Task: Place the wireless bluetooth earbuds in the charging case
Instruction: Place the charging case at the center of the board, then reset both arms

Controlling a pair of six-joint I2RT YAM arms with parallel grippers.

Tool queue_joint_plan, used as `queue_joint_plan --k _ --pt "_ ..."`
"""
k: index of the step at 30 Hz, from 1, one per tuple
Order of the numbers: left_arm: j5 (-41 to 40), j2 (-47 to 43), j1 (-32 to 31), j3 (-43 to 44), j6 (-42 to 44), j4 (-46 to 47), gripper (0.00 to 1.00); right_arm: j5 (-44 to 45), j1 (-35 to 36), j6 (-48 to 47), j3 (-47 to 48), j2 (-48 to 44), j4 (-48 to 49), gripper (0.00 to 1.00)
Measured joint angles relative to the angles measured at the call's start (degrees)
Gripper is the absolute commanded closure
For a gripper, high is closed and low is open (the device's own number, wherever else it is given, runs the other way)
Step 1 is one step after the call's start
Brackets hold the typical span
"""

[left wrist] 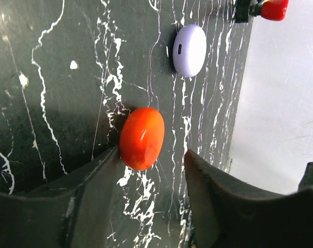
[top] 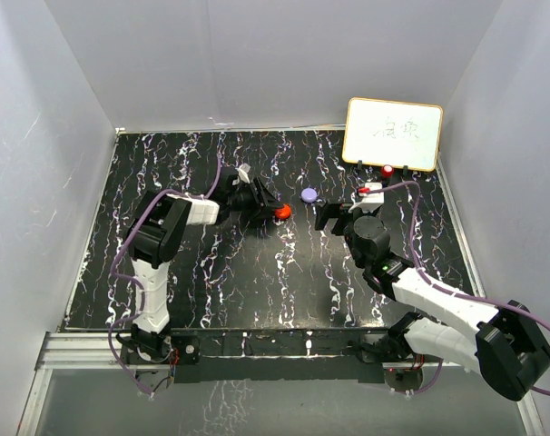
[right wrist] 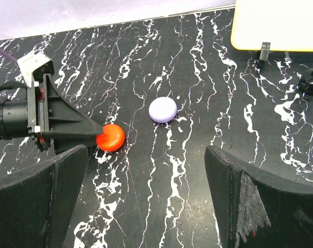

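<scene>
Red case point(left wrist: 142, 137), one edge hidden, between released left jaws; right jaws spread wide, empty; lavender case point(left wrist: 189, 50) just right, unobstructed.

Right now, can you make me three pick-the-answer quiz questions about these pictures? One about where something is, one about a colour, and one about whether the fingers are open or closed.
1. Where is the red case?
A. by the tips of the left fingers
B. inside the right fingers
C. on top of the purple case

2. What colour is the round case lying alone, away from both arms' fingers?
A. green
B. yellow
C. purple

3. How are the right fingers?
A. shut on the red case
B. wide open, holding nothing
C. shut on the purple case

Answers:
1 A, the left wrist view shows it right at the fingertips.
2 C, it looks lavender in every view.
3 B, the right wrist view shows them far apart with nothing gripped.
</scene>
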Motion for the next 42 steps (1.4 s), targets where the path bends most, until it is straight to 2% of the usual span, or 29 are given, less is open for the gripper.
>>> queue_joint_plan --k 6,8,11,13,16,20,24,29,35,42 --pt "-1.0 -1.6 0.3 1.0 2.1 -2.6 0.33 -1.4 0.0 0.7 0.0 0.0 -0.5 0.05" --pt "-2.6 -3.8 0.9 -0.4 3.4 -4.6 0.25 -1.8 0.0 0.9 0.0 0.0 -0.8 0.02" --pt "-5.6 -10.9 3.6 -5.0 5.7 -8.3 0.21 -2.5 0.0 1.1 0.0 0.0 -1.6 0.02" --pt "-7.9 -16.6 6.1 -8.0 7.3 -10.6 0.11 -2.8 0.0 1.4 -0.1 0.0 -1.9 0.02" --pt "-14.6 -27.1 10.1 -11.4 10.9 -15.4 0.04 -3.0 -0.1 2.4 -0.8 -1.0 -2.5 0.02" --pt "-23.3 -37.9 11.3 -14.3 14.3 -19.8 0.02 -3.5 -0.1 4.9 -3.4 -4.0 -3.1 0.02" --pt "-29.7 -44.5 11.0 -17.5 15.9 -23.8 0.02 -2.1 -0.1 9.2 -6.6 -6.4 -5.3 0.02" --pt "-34.4 -45.6 10.9 -20.1 15.8 -26.7 0.01 1.4 -0.5 17.5 -11.3 -12.0 -10.3 0.02" --pt "-36.6 -45.8 10.9 -21.5 14.8 -28.2 0.02 7.6 -2.3 25.0 -12.1 -18.6 -14.8 0.02" --pt "-36.8 -47.6 10.9 -21.8 14.6 -27.8 0.02 9.7 -4.3 26.3 -11.6 -16.7 -18.1 0.02"
